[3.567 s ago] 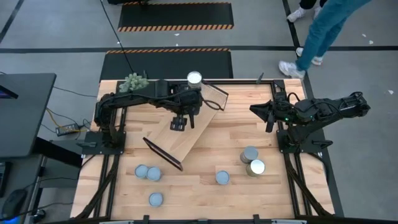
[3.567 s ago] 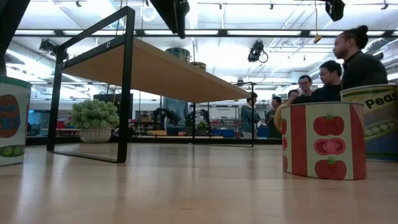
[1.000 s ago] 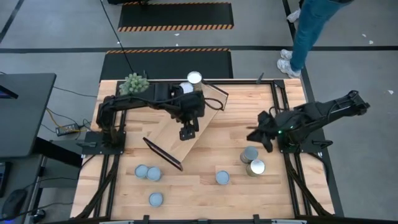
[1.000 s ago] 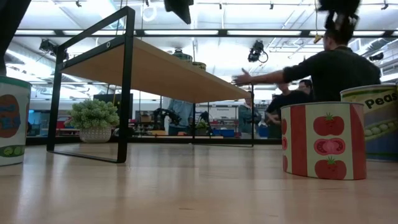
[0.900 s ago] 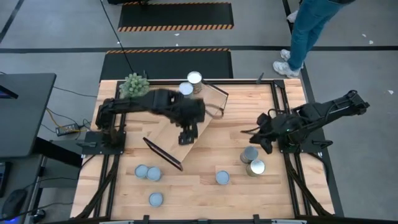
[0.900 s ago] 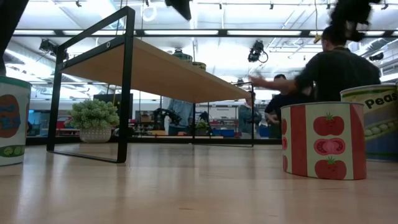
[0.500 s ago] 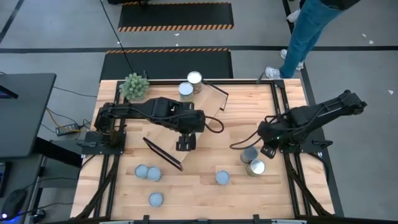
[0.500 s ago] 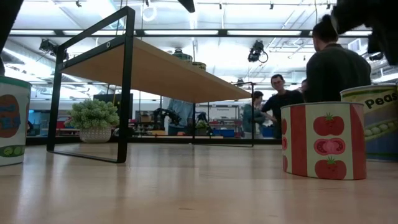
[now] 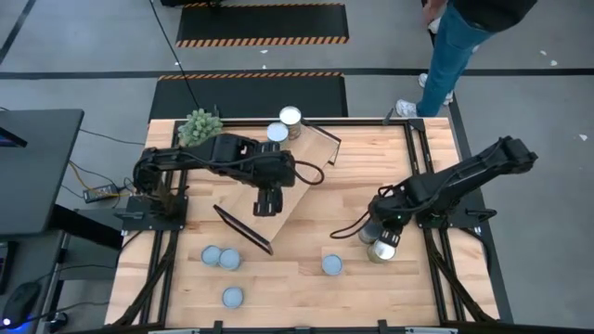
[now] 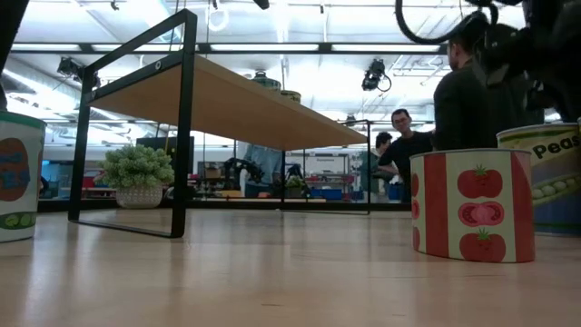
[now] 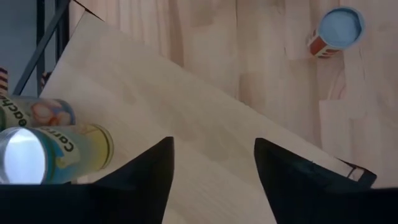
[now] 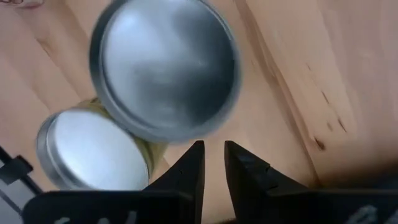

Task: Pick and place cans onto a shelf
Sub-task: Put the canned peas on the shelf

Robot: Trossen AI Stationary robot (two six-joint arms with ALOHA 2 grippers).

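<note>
The shelf (image 9: 264,227) stands slantwise at the table's middle, and two cans (image 9: 277,133) (image 9: 290,116) stand on its far end. My left gripper (image 9: 264,206) hovers open over the shelf's board (image 11: 186,106), with those two cans (image 11: 56,152) off to one side. My right gripper (image 12: 213,149) points down, shut, just above a silver-topped can (image 12: 165,68) and a gold-sided can (image 12: 93,152) at the table's right (image 9: 381,249). Several more cans (image 9: 221,258) (image 9: 331,265) stand near the front edge.
A spiky green plant (image 9: 200,123) stands at the far left corner. In the low view a tomato can (image 10: 470,204) and a peas can (image 10: 545,173) are close on the right, and another can (image 10: 18,177) on the left. People stand beyond the table.
My right gripper has come down and toward the table's front, tipping to point down over the two cans at the right. My left gripper has drawn a little toward the table's front over the shelf board. The cans have stayed put.
</note>
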